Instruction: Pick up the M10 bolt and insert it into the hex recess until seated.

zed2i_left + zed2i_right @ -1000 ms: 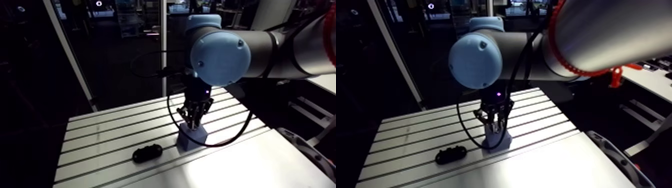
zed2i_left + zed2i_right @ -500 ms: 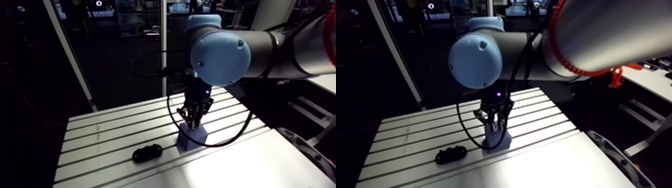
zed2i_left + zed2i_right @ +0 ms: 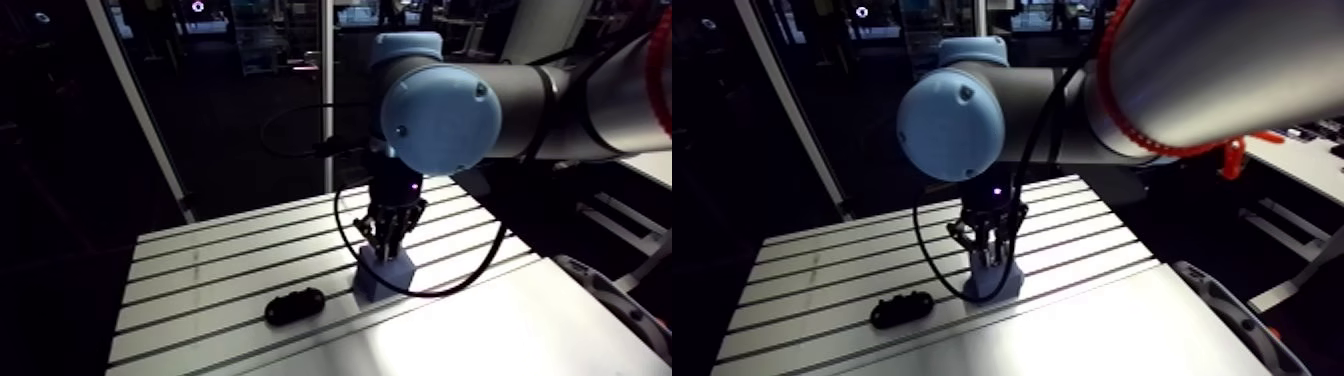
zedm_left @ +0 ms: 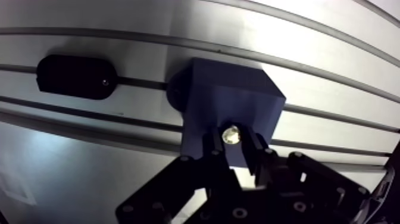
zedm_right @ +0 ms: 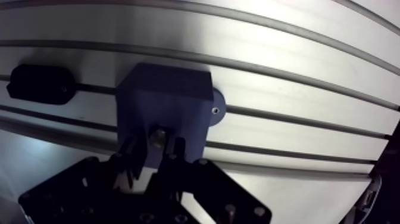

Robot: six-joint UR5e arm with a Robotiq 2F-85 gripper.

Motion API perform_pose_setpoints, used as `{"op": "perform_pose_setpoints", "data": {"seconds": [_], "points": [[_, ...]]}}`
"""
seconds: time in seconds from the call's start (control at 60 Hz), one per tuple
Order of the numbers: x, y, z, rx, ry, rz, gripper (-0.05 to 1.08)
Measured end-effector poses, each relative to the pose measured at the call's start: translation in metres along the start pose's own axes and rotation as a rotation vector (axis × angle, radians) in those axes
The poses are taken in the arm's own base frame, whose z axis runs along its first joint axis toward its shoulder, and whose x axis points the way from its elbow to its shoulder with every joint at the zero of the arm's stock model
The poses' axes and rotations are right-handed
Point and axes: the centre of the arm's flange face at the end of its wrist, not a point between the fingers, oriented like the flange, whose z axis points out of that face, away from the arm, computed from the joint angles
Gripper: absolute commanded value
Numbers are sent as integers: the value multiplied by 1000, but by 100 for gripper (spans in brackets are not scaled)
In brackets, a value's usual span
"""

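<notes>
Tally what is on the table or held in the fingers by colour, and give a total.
Blue: 1, the block
Black: 1, the oblong piece
Silvery metal: 1, the bolt
Total: 3

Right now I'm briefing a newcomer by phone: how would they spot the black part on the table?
On the slotted aluminium table, the gripper holds a bolt over a blue block. Beside that block, apart from it, lies the black part: low, oblong, round-ended, the only dark thing lying flat there.
</notes>
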Motion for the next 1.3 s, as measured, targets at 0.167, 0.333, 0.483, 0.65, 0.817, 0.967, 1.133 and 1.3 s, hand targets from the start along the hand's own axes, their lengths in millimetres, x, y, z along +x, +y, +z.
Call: {"op": "perform_pose_setpoints", "data": {"seconds": [0.167,0.333,0.483,0.65,0.817,0.967,1.133,1.3], "points": [[0,0,0,0,1,0,69],[-1,0,0,0,0,0,69],[-1,0,0,2,-1,1,69],[-1,0,1,2,-1,0,71],[-1,0,1,2,-1,0,71],[-1,0,1,3,0,-1,71],[-1,-1,1,3,0,-2,72],[-2,-1,1,4,-1,-8,73]]}}
